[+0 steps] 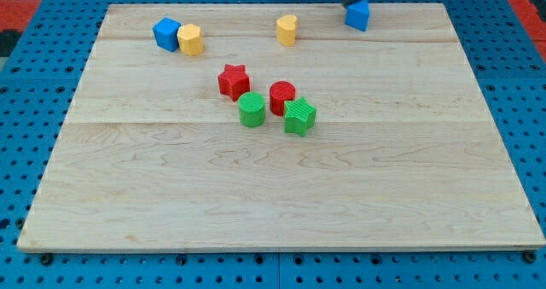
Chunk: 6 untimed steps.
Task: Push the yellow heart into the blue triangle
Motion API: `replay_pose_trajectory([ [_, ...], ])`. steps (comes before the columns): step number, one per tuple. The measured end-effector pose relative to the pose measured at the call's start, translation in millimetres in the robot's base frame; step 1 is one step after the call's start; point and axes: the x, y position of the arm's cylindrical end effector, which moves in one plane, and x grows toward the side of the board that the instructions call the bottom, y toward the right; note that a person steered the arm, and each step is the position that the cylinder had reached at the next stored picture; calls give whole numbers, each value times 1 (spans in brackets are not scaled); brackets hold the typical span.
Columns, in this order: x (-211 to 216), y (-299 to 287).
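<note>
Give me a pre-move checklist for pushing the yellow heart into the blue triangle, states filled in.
1. Yellow heart located, near the view's top, middle: ok.
2. Blue triangle located, to the heart's right: ok.
3. Heart and triangle touching: not ok, a gap remains.
4. Path between them free of blocks: ok.
5. My tip behind the heart for a rightward push: not ok, it sits at the triangle's top edge.
6. Tip's exact contact with the triangle: cannot tell.
</note>
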Motion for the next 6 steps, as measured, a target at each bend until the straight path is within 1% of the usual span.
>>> replay_pose_trajectory([
  [1, 13, -1],
  [2, 13, -37],
  [3, 13, -128],
  [4, 23, -187],
  [5, 68, -139],
  [6, 67, -103],
])
